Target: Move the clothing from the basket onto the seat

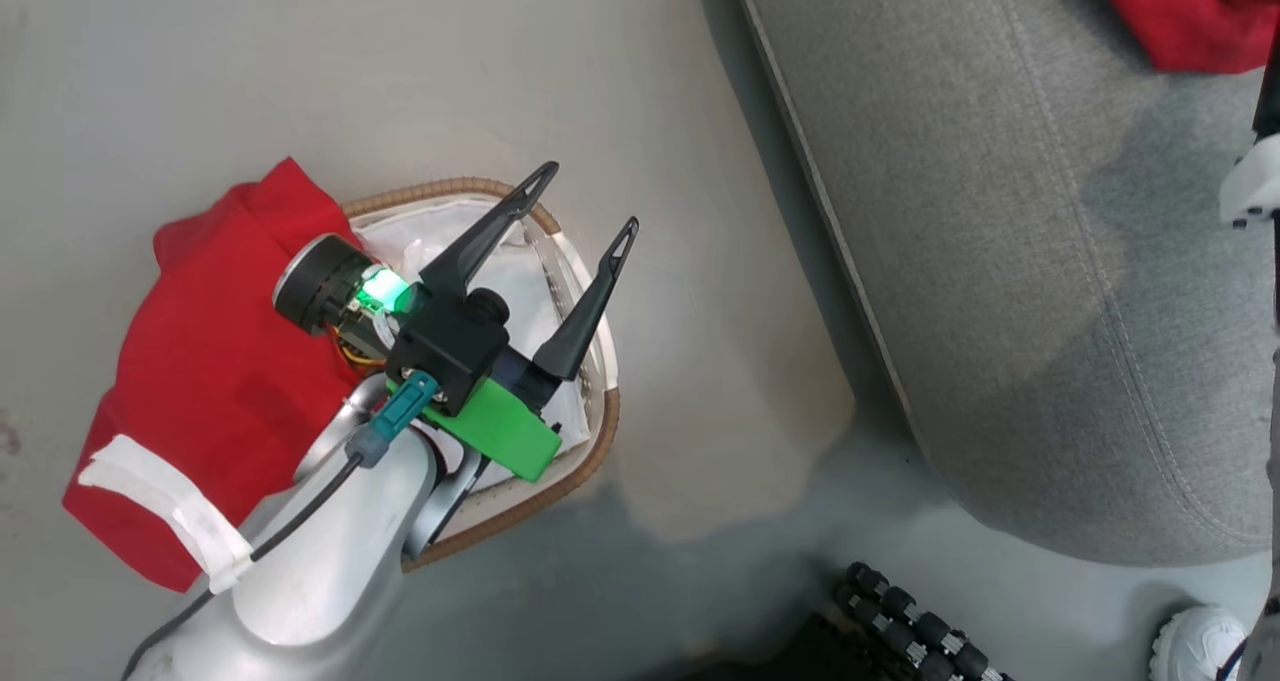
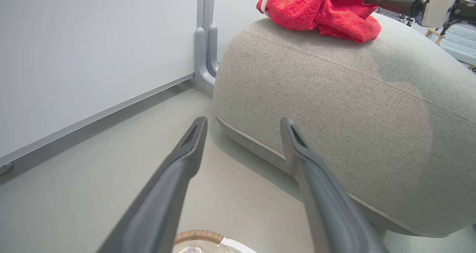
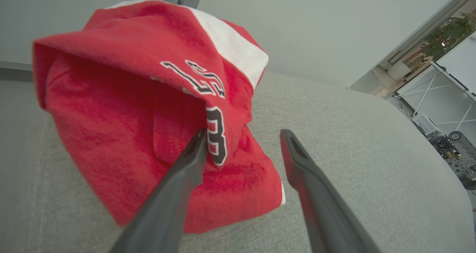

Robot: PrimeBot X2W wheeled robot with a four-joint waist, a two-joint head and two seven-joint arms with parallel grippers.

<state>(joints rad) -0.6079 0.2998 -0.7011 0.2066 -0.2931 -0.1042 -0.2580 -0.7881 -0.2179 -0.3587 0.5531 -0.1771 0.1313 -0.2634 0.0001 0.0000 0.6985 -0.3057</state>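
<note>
Found the left gripper [image 1: 589,196] spread wide and empty, poised over the basket [image 1: 590,451], fingers aimed toward the seat [image 1: 1000,261]. Found the right gripper [image 3: 243,132] likewise parted and gripping nothing, low over the seat, one finger just against the red jersey [image 3: 130,134] heaped there. Noted a second red garment [image 1: 210,361] slumped over the basket's left rim and spilling partly outside it.

Judged these risks:
- Could snag the white liner [image 1: 520,291] along with the cloth if closed too deep.
- Could tip or drag the basket by pulling on the overhanging garment.
- Could drop it on the floor [image 1: 700,111] if pinched only by an edge.
- Could hook the jersey when backing the right finger away and tug it off the seat.

Could not see the basket's interior beneath the left arm [image 1: 330,551]. Lost most of the jersey past the head view's top edge. Could not tell whether the hanging garment touched the floor.
</note>
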